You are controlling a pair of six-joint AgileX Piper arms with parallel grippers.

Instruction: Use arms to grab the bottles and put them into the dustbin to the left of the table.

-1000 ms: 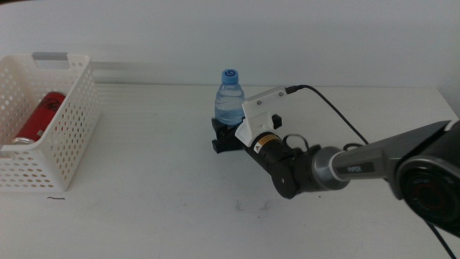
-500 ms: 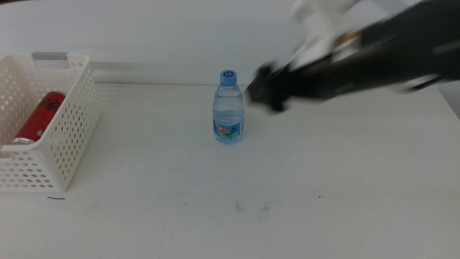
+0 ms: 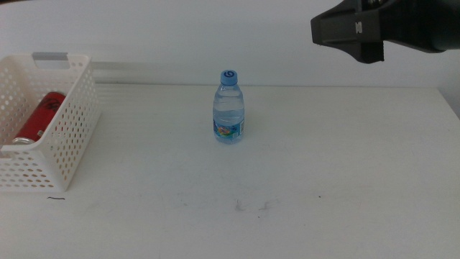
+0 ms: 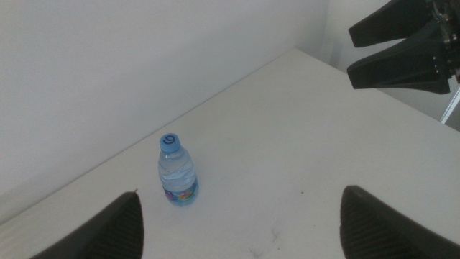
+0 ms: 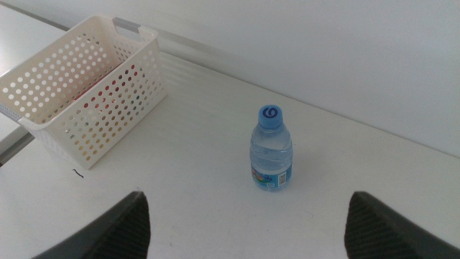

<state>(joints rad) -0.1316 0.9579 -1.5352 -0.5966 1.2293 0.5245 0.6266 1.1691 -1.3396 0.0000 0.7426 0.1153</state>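
A small clear water bottle (image 3: 229,108) with a blue cap stands upright mid-table, free of both grippers; it also shows in the left wrist view (image 4: 177,173) and the right wrist view (image 5: 272,148). My right gripper (image 3: 348,32) is open and empty, raised high at the back right, well away from the bottle. My left gripper (image 4: 241,208) is open and empty, out of the middle view. The white dustbin (image 3: 68,137) stands at the left with the red can (image 3: 39,119) lying inside. The yellow tea bottle is out of view.
The white table (image 3: 323,173) has faint dark marks near its front middle (image 3: 251,206). A white wall runs behind the table. The right gripper (image 4: 350,50) also shows in the left wrist view, jaws apart, high above the table.
The right gripper, down at the water bottle a second ago, has drawn back and risen to the upper right. The bottle stays upright on the table.
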